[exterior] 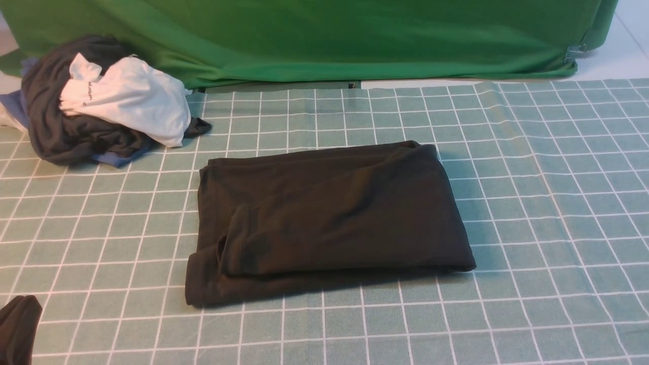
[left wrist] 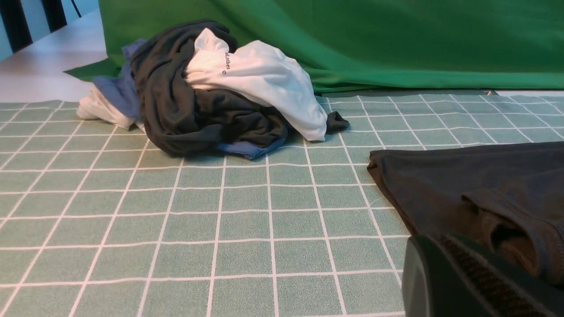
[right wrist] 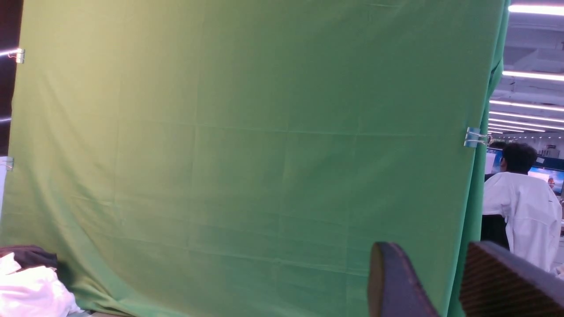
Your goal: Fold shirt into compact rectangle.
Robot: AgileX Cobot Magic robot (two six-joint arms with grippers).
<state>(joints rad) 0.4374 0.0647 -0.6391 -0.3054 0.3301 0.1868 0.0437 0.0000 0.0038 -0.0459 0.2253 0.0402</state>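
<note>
The black shirt (exterior: 324,218) lies folded into a rough rectangle on the middle of the checked tablecloth (exterior: 532,203). Its chest print is hidden, and a sleeve cuff opening shows at its front left. My left gripper (exterior: 20,319) sits low at the table's near left corner, away from the shirt. In the left wrist view its fingers (left wrist: 440,246) are pressed together and shut on nothing, with the shirt's edge (left wrist: 462,180) just beyond them. My right gripper (right wrist: 429,264) is out of the front view. It points at the green backdrop, open and empty.
A heap of clothes sits at the back left: a dark grey garment (exterior: 61,126), a white shirt with dark lettering (exterior: 137,99) and blue cloth (exterior: 119,158). A green backdrop (exterior: 324,35) hangs behind the table. A person in white (right wrist: 522,207) sits beyond its right edge.
</note>
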